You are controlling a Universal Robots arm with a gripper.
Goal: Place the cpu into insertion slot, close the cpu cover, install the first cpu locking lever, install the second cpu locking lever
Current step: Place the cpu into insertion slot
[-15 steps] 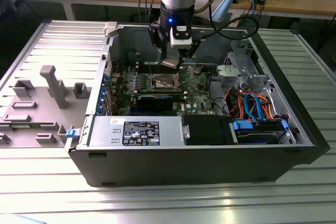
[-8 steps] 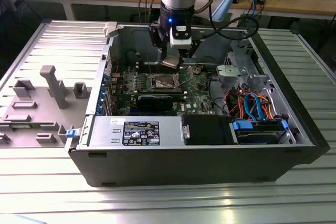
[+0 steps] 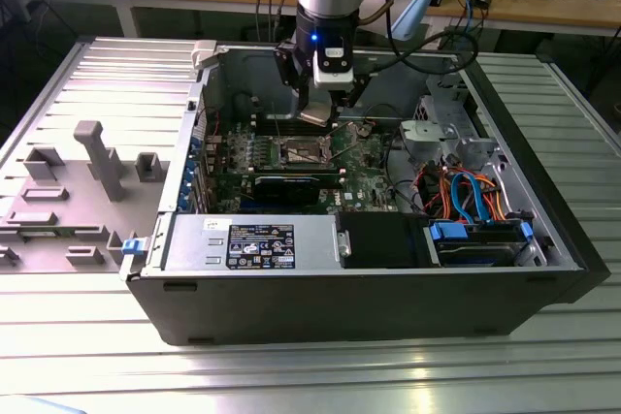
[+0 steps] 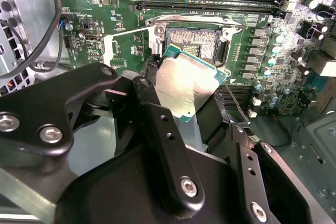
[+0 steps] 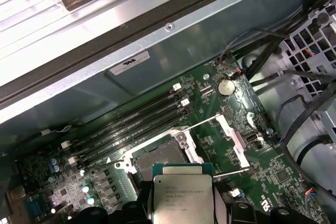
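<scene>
Gripper (image 4: 185,88): fingers closed on opposite edges of the cpu (image 4: 184,80). Chip square, metal top up, held skewed over the open insertion slot (image 4: 191,43).

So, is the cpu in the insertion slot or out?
Out. The gripper is shut on the cpu, held clear of the insertion slot, whose contacts show bare.

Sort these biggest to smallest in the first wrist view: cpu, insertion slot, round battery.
1. cpu, though nearness to the camera makes that unsure.
2. insertion slot, partly hidden behind the cpu.
3. round battery, clearly smallest.
</scene>
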